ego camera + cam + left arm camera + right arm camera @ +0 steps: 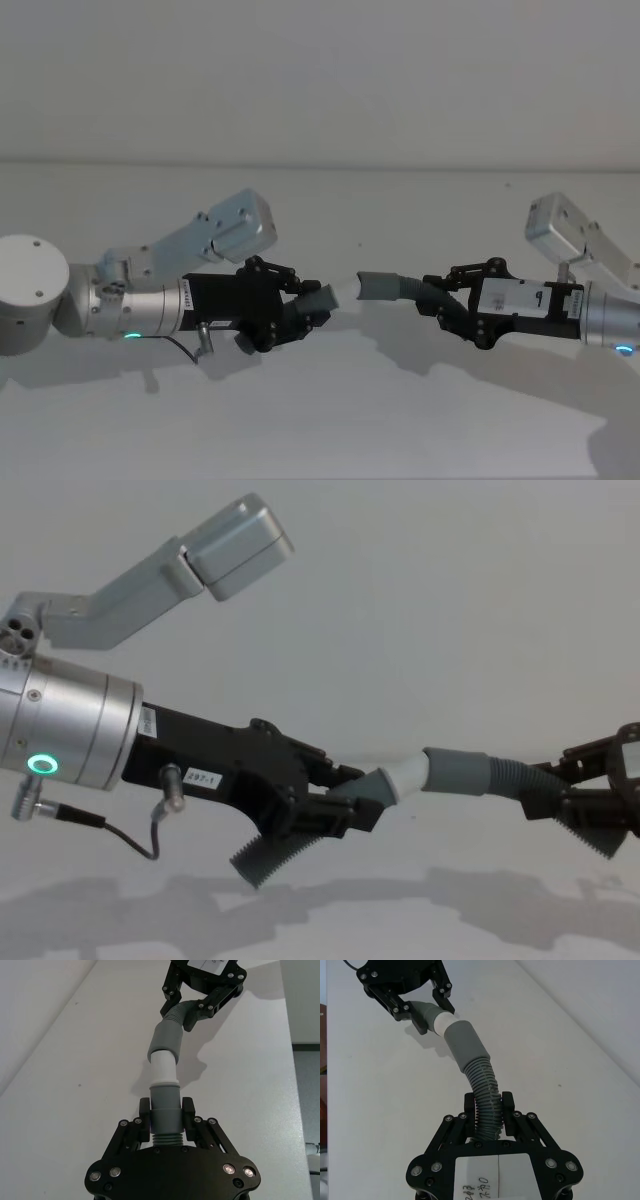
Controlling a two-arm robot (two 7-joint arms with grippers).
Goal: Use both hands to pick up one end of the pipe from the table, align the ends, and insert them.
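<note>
Two sets of fingers are clenched, the left gripper (167, 1112) on the pale-tipped pipe piece (165, 1095), the right gripper (488, 1110) on the ribbed piece (482, 1087), whose grey sleeve (465, 1042) takes the tip above the bare white table (320, 420), a pale wall (320, 80) beyond.

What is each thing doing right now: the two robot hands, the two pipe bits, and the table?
left gripper: shut on the pale-tipped pipe piece, off the table.
right gripper: shut on the ribbed pipe piece, off the table.
pale tip: partly inside the grey sleeve, some still showing.
table: bears only shadows.
</note>
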